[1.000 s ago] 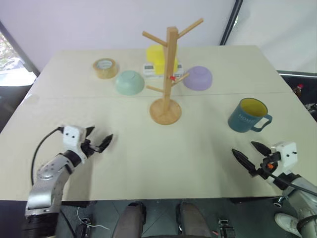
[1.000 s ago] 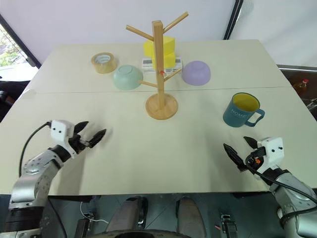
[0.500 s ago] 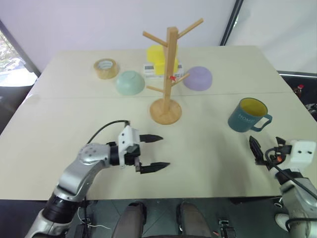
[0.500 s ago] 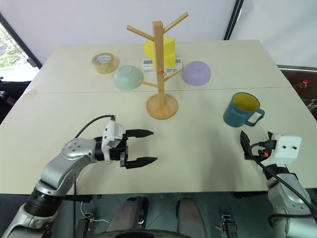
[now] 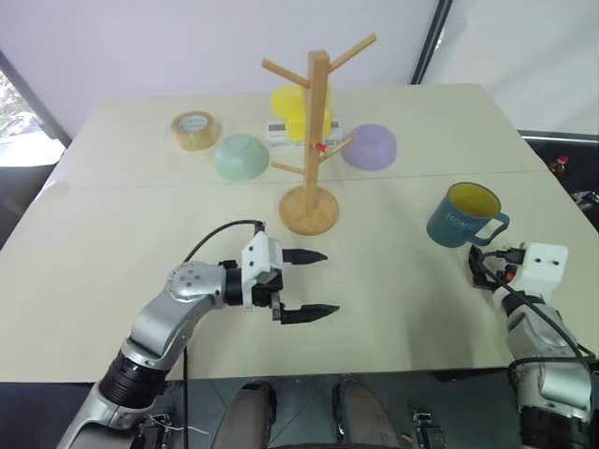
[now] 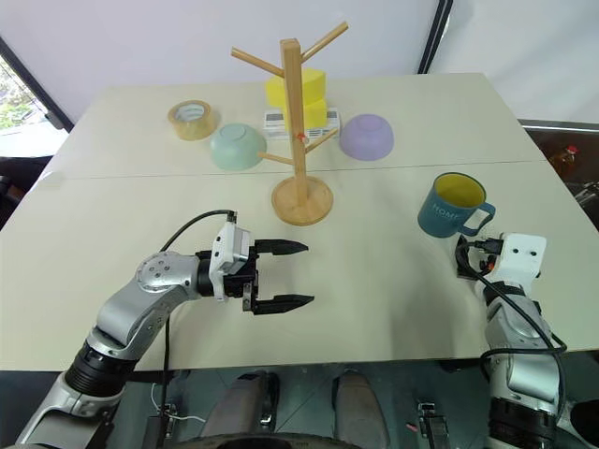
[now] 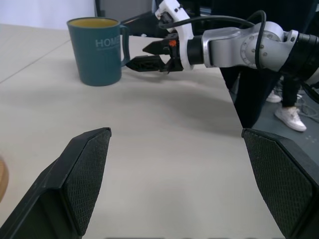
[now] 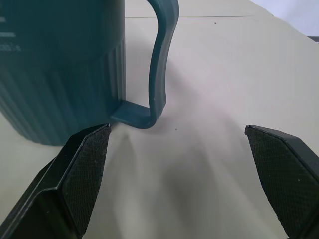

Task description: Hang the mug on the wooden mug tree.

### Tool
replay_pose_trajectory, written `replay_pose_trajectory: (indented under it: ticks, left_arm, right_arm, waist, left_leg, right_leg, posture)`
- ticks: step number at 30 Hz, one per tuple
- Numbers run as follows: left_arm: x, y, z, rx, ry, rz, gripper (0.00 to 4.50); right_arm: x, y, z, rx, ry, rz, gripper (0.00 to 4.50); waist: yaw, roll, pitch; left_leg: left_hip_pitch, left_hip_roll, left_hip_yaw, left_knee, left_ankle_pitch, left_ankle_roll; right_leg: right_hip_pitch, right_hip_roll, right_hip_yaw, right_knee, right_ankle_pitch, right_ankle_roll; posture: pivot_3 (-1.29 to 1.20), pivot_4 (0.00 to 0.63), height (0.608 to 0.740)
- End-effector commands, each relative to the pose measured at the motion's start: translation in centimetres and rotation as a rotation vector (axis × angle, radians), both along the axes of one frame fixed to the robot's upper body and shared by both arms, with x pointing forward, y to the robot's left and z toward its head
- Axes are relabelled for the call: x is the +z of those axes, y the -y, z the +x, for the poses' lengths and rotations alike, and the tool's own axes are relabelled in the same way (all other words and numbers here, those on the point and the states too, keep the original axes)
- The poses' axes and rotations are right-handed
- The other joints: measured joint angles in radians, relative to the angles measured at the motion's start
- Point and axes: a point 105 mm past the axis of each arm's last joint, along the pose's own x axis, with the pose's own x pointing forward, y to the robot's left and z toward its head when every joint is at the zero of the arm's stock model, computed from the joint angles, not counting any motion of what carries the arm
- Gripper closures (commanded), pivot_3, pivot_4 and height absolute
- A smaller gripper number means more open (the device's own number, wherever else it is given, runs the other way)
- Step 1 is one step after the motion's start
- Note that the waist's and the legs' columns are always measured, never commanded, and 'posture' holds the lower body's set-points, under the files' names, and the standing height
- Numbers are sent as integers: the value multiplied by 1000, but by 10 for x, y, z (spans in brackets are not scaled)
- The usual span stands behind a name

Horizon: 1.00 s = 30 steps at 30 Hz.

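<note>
Right gripper point(image 7: 149, 56) is sitting just beside the mug point(image 5: 464, 216) with its two black fingers spread as wide as they go and nothing between them, so the step in hand looks like the approach for the pick-up, with the grasp itself not yet made. That teal mug is standing upright on the table point(image 5: 393, 281) over on the robot's right, yellow inside facing up, well apart from the wooden mug tree point(image 5: 314, 140), which is rising from its round base near the middle of the table with every peg bare. Left gripper point(image 5: 306, 282) is hovering over the table centre in front of the tree's base, jaws wide and empty, pointing across toward the mug. Next, the right gripper probably needs to be closing on the loop handle point(image 8: 160, 64) or the rim, firmly enough that the mug is not tipping, before it is lifted and carried over to a peg. Head views are giving the whole layout, including the mint-green bowl point(image 5: 239, 155), lilac bowl point(image 5: 368, 146) and tape roll point(image 5: 193, 129) behind the tree. Right wrist view is showing what they cannot: the handle lying off toward one finger rather than centred. Left wrist view is showing those fingertips reaching right up by the handle, though whether they are touching it I cannot tell.
</note>
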Motion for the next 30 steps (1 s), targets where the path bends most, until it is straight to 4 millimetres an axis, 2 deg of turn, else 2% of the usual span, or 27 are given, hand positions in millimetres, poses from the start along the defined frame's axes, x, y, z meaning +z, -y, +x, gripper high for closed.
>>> replay_pose_trajectory:
  ticks: [1, 7, 15, 18, 25, 30]
  left_arm:
    - [11, 1, -5, -10, 48, -22, 0]
    - [12, 2, -6, -8, 46, -28, 0]
    - [13, 2, -6, 0, 51, -34, 0]
    - [13, 3, -6, 3, 50, -35, 0]
    - [13, 1, -4, 22, 50, -35, 0]
    - [12, -3, -1, 43, 53, -31, 0]
  right_arm:
    - [17, -1, 7, 9, 61, -42, 21]
    - [27, 4, 17, -36, 96, -68, 21]
    - [27, 4, 27, -30, 98, -77, 21]
    - [28, 1, 33, -13, 108, -81, 898]
    - [32, -2, 44, 6, 140, -78, 4476]
    - [40, -3, 43, 15, 159, -106, 4476]
  waist:
    - [0, 0, 0]
    - [-2, 0, 0]
    - [-2, 0, 0]
    - [-5, 0, 0]
    - [-3, 0, 0]
    - [-2, 0, 0]
  left_leg:
    - [0, 0, 0, 0, 0, 0]
    - [0, 0, 0, 0, 0, 0]
    - [0, 0, 0, 0, 0, 0]
    - [1, 0, 0, 0, 0, 0]
    - [1, 0, 0, 0, 0, 0]
    - [1, 0, 0, 0, 0, 0]
  right_leg:
    - [0, 0, 0, 0, 0, 0]
    - [0, 0, 0, 1, 0, 0]
    - [0, 0, 0, 1, 0, 0]
    - [0, 0, 0, 1, 0, 0]
    - [0, 0, 0, 2, 0, 0]
    - [0, 0, 0, 2, 0, 0]
  posture:
    - [0, 150, 740]
    - [0, 150, 740]
    - [0, 150, 740]
    - [0, 150, 740]
    - [0, 150, 740]
    - [0, 150, 740]
